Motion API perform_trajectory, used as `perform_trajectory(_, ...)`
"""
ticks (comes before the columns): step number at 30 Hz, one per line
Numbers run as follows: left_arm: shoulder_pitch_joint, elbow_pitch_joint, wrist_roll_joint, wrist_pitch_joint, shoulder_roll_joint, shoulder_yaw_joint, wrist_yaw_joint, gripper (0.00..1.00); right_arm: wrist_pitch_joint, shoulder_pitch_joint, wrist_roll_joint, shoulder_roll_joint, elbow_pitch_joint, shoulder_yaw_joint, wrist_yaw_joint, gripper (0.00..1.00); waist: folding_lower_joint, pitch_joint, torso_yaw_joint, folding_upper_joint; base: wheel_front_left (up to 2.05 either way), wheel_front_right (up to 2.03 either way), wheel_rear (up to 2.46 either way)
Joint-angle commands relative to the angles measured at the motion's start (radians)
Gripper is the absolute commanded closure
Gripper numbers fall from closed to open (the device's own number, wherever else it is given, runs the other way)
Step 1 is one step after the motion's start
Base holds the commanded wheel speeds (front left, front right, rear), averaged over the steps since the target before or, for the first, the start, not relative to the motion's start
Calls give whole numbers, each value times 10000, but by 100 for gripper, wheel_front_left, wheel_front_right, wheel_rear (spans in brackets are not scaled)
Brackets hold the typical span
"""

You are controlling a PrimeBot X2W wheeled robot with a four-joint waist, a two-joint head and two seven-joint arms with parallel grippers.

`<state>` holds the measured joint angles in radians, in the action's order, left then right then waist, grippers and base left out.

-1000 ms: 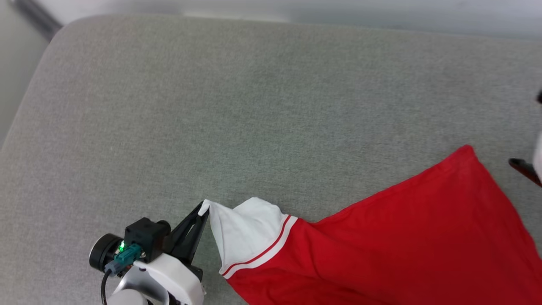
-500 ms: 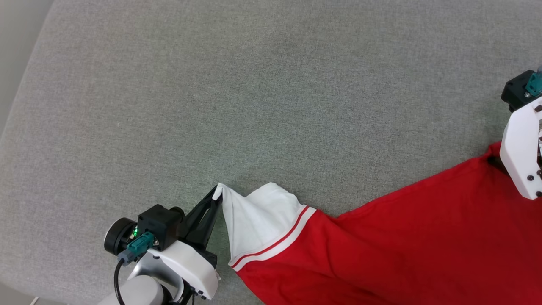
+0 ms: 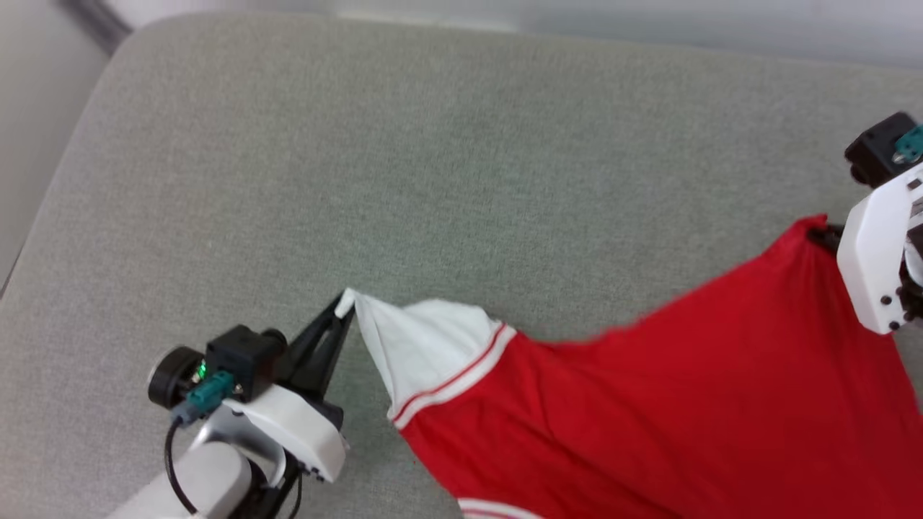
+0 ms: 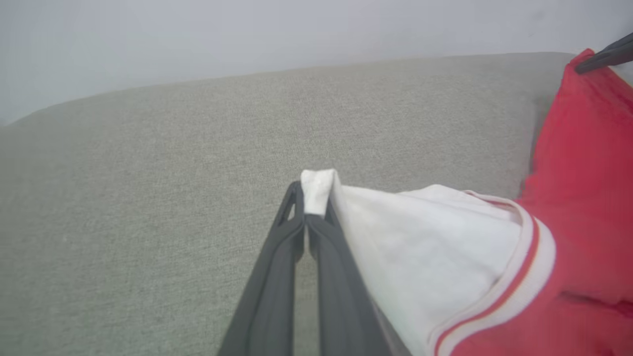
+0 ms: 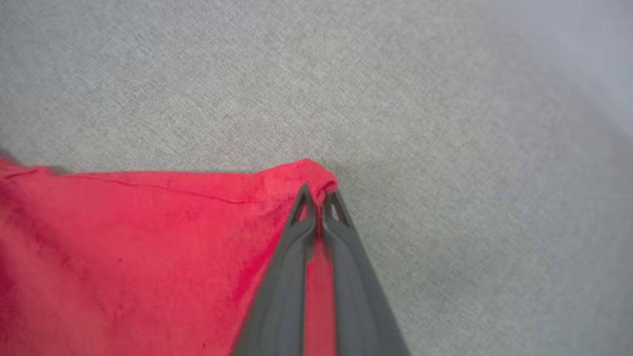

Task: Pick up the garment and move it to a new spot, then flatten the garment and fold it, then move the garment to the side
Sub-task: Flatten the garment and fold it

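Over the grey woven cushion (image 3: pixel 360 144), the red jersey (image 3: pixel 685 404) hangs slack between both arms. The left gripper (image 4: pixel 310 205) has its fingers pinched shut on the white sleeve (image 3: pixel 418 339) tip, and the right gripper (image 5: pixel 317 195) fingers are clamped on a red corner. I'd keep the tension even and carry it low so the soft, thin knit doesn't slip out or bunch. The striped cuff trim (image 3: pixel 451 375) looks thicker.

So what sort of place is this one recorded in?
Probably a home-like room: the work surface is a broad grey upholstered cushion with a rounded corner, like a sofa or bed, a plain pale wall stands behind it, and a red garment is being handled on it.
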<state>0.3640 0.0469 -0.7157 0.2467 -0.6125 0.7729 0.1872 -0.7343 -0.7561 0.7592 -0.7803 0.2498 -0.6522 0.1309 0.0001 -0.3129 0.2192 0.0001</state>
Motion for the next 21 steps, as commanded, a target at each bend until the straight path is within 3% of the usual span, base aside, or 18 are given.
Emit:
perform_trajectory(1,276,-54,49,61,-34,-120,-34,100,301,-107,75,-57,-113,108,-3,100,-1,494,-207,-1,0,0,0)
perform_trajectory(11,2441,55,232,-302,-29,-649,-472,100,2020,-615,-195,178,-408,1106,-5,100,-1,1096,-853,-1,0,0,0)
perform_trajectory(21,6578,994,360,-1004,557,-1336,-1274,100,2921,-2654,-1359,553,-143,2276,-3,100,-1,-45,-1234,-1,0,0,0)
